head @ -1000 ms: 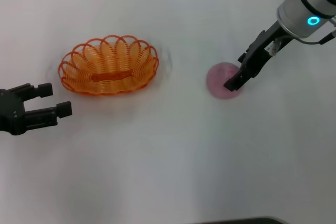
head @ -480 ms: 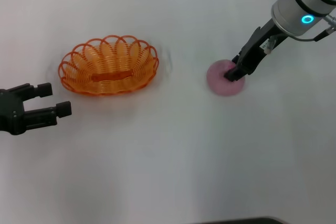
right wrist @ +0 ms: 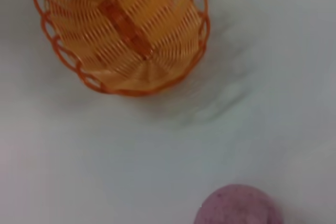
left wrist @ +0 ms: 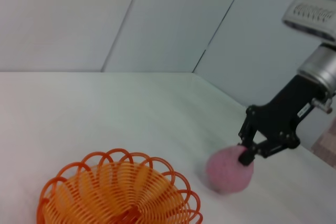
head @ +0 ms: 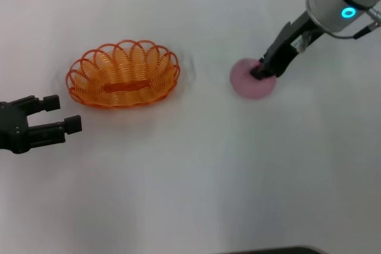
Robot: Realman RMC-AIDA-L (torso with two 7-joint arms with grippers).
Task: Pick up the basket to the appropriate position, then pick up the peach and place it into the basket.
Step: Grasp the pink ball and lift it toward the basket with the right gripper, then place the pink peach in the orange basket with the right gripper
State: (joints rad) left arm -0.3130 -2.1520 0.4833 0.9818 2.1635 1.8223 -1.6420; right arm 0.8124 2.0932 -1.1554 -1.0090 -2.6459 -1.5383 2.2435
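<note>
White tabletop [head: 196, 171], with pale wall panels behind it in the left wrist view.

Right gripper [head: 260, 73]: reaches in from the far right, fingertips pressed on the upper right side of the peach [head: 252, 79]. The left wrist view shows its fingers [left wrist: 245, 157] gripping the fruit's top.

Peach: pink-purple ball, held in the right gripper's tips, being lifted off the table, well apart from the left gripper.

Basket [head: 124, 74]: orange looped wire, oval, upright on the table, far to the left of the right gripper and just beyond the left gripper, not touching it.

Left gripper [head: 63, 113]: low at the near left, fingers spread wide, holding nothing.
</note>
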